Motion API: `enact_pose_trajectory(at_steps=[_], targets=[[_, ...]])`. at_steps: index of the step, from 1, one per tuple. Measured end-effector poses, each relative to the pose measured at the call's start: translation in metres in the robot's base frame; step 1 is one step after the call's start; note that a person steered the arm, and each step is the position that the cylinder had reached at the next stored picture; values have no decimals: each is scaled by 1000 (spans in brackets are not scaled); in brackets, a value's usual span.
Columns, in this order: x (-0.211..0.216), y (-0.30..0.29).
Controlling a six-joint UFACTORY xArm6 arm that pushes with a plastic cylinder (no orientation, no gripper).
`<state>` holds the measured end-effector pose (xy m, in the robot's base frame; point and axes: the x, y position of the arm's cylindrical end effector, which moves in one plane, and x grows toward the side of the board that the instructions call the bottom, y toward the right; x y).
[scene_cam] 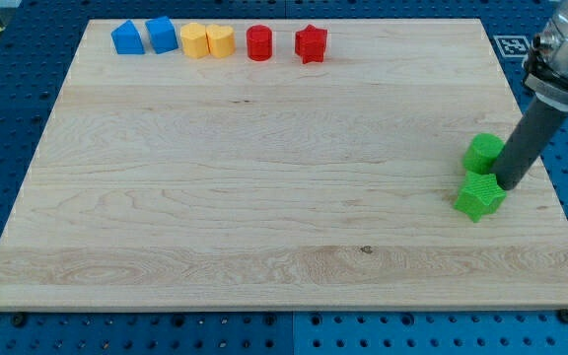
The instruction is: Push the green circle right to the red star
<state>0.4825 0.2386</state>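
Note:
The green circle (480, 152) lies near the board's right edge, partly behind my rod. A green star (479, 195) lies just below it. My tip (509, 184) stands between the two green blocks on their right side, touching or nearly touching both. The red star (311, 43) lies far off at the view's top, a little right of centre.
Along the top edge, from left to right: a blue block (126, 37), a second blue block (162, 35), a yellow block (195, 40), a yellow heart (221, 41) and a red cylinder (259, 43). The wooden board (264, 197) ends just right of the green blocks.

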Motion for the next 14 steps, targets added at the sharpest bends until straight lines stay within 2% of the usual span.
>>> enact_pose_trajectory(at_steps=[2, 6, 8, 14], targets=[[-42, 0], [-87, -46], [-97, -71], [-178, -95]])
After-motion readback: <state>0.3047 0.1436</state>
